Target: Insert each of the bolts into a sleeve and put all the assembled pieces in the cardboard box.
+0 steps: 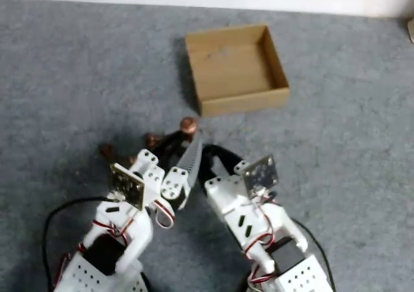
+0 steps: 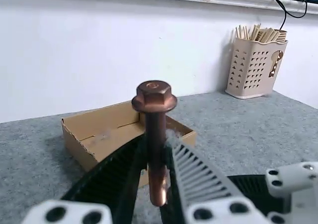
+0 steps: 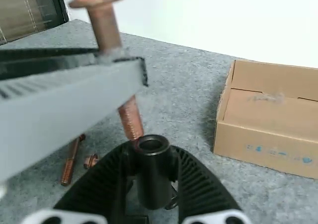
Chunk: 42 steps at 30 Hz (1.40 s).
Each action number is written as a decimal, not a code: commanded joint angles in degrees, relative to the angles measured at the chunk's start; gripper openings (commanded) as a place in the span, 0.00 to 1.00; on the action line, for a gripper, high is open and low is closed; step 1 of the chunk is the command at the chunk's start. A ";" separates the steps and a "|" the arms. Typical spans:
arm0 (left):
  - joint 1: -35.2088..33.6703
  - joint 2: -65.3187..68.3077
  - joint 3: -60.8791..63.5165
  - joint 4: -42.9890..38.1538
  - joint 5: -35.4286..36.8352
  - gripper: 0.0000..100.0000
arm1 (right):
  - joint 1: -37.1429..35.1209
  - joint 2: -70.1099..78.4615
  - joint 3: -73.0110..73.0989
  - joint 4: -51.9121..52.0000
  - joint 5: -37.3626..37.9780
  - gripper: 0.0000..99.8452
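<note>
High view is showing the left gripper just left of centre, pinching a copper bolt upright, with the cardboard box sitting above centre. Right wrist view is revealing more: the right gripper is clamping a black sleeve, the held bolt's tip hanging just beside its mouth, and a spare bolt is lying flat nearby.

Legible text, numbers, signs: none can be read in any view.
Cardboard box, outer side wall: a single row of small blue print along the lower part of the wall, seen in the right wrist view; too blurred to make out any letter or figure.
</note>
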 commanded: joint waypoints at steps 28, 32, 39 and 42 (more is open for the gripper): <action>1.71 -0.31 -2.51 2.73 5.27 0.00 | -3.12 -0.13 -0.57 1.10 0.35 0.00; 1.80 -0.31 -2.51 6.24 5.27 0.00 | -1.27 -0.13 -0.84 1.10 0.35 0.00; 1.80 -0.31 -1.71 8.26 5.27 0.00 | -0.31 -0.13 -1.01 1.10 0.35 0.00; 1.80 -0.31 0.57 8.26 5.01 0.00 | -0.22 -0.13 -1.01 1.10 0.35 0.00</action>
